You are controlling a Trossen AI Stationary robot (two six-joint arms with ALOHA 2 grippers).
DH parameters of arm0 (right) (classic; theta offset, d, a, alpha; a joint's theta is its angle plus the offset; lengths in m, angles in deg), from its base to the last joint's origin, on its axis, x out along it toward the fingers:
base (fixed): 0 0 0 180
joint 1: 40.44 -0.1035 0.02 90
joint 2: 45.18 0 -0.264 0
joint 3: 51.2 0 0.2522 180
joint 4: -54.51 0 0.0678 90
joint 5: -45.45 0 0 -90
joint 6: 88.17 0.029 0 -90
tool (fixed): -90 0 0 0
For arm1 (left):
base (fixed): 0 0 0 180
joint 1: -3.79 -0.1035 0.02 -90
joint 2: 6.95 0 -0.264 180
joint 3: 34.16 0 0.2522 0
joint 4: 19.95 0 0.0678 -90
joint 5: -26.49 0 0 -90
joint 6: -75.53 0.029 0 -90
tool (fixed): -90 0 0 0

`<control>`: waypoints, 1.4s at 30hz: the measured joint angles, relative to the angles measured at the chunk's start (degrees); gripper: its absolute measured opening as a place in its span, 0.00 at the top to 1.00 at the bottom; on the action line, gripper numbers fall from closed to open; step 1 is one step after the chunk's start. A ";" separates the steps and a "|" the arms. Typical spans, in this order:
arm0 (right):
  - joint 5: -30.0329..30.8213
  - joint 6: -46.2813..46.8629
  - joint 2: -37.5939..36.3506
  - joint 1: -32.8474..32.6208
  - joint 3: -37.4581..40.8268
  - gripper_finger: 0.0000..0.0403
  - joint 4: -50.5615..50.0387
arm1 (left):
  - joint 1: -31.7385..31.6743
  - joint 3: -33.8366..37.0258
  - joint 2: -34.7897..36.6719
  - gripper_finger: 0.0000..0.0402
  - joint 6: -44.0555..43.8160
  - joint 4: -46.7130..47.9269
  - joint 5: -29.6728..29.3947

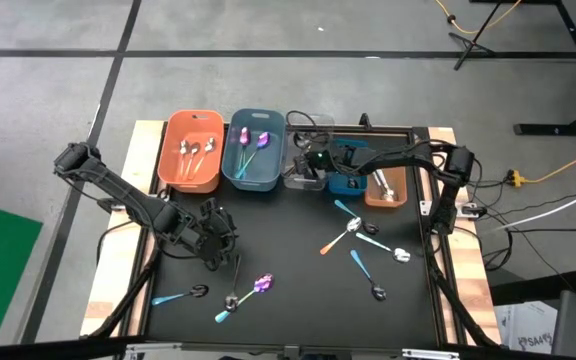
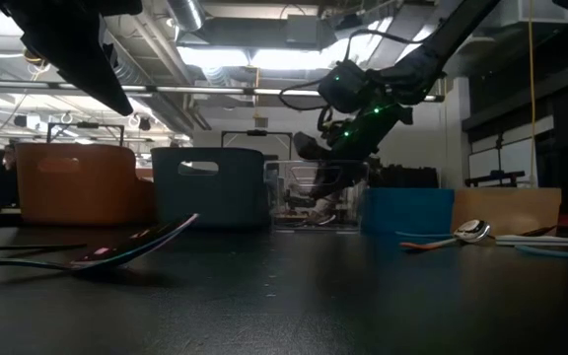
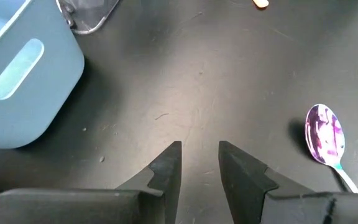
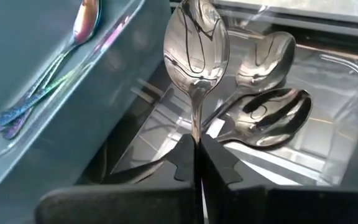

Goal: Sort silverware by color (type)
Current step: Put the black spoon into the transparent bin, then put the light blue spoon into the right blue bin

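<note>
Right gripper (image 4: 197, 163) clamped on handle of shiny silver spoon (image 4: 196, 46), held over clear plastic bin (image 4: 347, 81) already holding silver pieces. Risk: thin handle twists on release, spoon lands in adjacent grey-blue bin (image 4: 55, 93). Left gripper (image 3: 200, 163) parted, empty, over black mat.

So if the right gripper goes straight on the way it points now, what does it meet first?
The right gripper, shut on a silver spoon, points down into the clear bin. First it would likely bring that spoon onto the two silver spoons already lying there, though depth is hard to judge.
</note>
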 joint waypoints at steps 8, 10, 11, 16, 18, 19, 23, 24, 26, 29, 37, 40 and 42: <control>0.02 -0.05 0.00 0.00 0.02 0.96 0.03 | 0.00 0.00 0.00 0.75 -0.01 -0.06 0.00; 0.02 -0.03 0.00 0.00 0.02 0.96 -0.03 | 0.00 0.00 0.00 0.75 0.00 -0.06 0.00; 0.02 -0.02 0.00 0.00 0.02 0.95 -0.01 | 0.00 0.00 0.00 0.75 -0.01 -0.06 0.00; 0.02 -0.02 0.00 0.00 0.02 0.92 -0.01 | 0.00 0.00 0.00 0.75 0.00 -0.06 0.00; 0.02 -0.02 0.00 0.00 0.02 0.91 -0.01 | 0.01 0.00 0.00 0.75 0.01 -0.06 0.00; 0.02 -0.02 0.00 0.00 0.02 0.90 -0.01 | 0.00 0.00 0.00 0.75 -0.01 -0.06 0.00; 0.02 -0.01 0.00 0.00 0.02 0.89 -0.01 | 0.00 0.00 0.00 0.75 -0.01 -0.06 0.11; 0.02 -0.02 0.00 0.00 0.02 0.89 -0.01 | 0.00 0.00 0.00 0.75 -0.02 -0.06 0.17; 0.02 -0.02 0.00 0.00 0.02 0.89 -0.01 | 0.01 0.00 0.00 0.75 -0.39 -0.06 0.30; 0.02 -0.08 0.00 0.00 0.02 0.89 -0.03 | 0.00 0.00 0.00 0.75 -2.17 -0.04 2.50; 0.00 -0.11 0.00 0.00 0.04 0.89 -2.66 | 1.36 0.00 -0.33 0.75 -13.91 -0.02 19.13; 0.00 -0.11 0.00 -0.02 0.07 0.88 -3.08 | 4.15 0.00 -1.41 0.75 -18.62 -0.03 24.49; 0.00 -0.11 0.00 -0.02 0.07 0.88 -3.03 | 6.42 0.00 -2.34 0.75 -21.62 -0.11 27.26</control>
